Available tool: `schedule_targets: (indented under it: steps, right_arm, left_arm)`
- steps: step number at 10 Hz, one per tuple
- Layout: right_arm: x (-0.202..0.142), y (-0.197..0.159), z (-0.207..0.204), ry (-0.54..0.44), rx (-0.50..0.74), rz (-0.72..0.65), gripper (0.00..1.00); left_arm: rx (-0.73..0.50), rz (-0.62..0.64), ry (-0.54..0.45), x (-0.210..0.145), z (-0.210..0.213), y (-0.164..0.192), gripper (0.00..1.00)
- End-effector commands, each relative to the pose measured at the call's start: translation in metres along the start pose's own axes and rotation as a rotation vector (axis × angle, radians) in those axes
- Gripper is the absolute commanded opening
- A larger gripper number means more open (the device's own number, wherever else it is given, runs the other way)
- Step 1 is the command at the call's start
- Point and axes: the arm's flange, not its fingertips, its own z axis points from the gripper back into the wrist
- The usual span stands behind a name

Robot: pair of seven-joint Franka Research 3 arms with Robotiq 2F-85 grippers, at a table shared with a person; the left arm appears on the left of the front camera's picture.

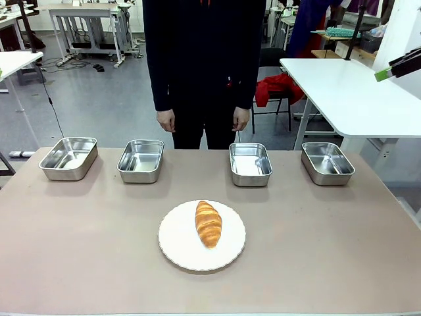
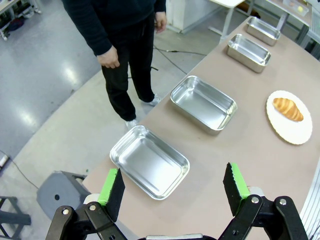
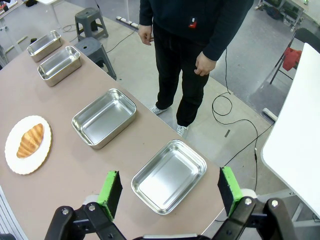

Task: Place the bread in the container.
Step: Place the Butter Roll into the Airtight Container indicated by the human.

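So the golden-brown ridged croissant (image 1: 208,224) is sitting on the round white scalloped plate (image 1: 172,245) at the near middle of the table (image 1: 79,250), long axis running near-to-far with a slight tilt. The left gripper (image 2: 172,185) is hanging high over the far-left end, jaws spread wide, holding nothing. The right gripper (image 3: 170,185) is doing likewise over the far-right end. Neither's looking clearly nearer, I'd say. Four shallow rectangular stainless-steel pans (image 1: 250,179) are lining the far side.

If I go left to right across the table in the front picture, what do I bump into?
first steel pan → second steel pan → croissant on its white plate → third steel pan → fourth steel pan
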Motion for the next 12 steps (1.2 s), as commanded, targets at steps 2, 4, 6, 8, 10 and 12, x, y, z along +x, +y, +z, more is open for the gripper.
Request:
schedule_targets:
  steps: [2, 4, 6, 8, 10, 12]
  right_arm:
    - [0.0001, -0.0001, 0.0006, -0.004, -0.001, -0.003, 1.00]
    - [0.0001, -0.0001, 0.0006, -0.004, -0.001, -0.003, 1.00]
    - [0.0001, -0.0001, 0.0006, -0.004, -0.001, -0.003, 1.00]
    - [0.0001, -0.0001, 0.0006, -0.004, -0.001, -0.003, 1.00]
    - [0.0001, -0.0001, 0.0006, -0.004, -0.001, -0.003, 1.00]
    - [0.0001, -0.0001, 0.0006, -0.004, -0.001, -0.003, 1.00]
  left_arm:
    - [-0.002, -0.013, -0.001, 0.0009, -0.0002, -0.0001, 1.00]
    - [-0.002, -0.013, -0.001, 0.0009, -0.0002, -0.0001, 1.00]
    - [-0.002, -0.013, -0.001, 0.0009, -0.0002, -0.0001, 1.00]
    - [-0.002, -0.013, -0.001, 0.0009, -0.0002, -0.0001, 1.00]
    - [-0.002, -0.013, -0.001, 0.0009, -0.0002, -0.0001, 1.00]
    - [-0.002, -0.013, -0.001, 0.0009, -0.0002, -0.0001, 1.00]
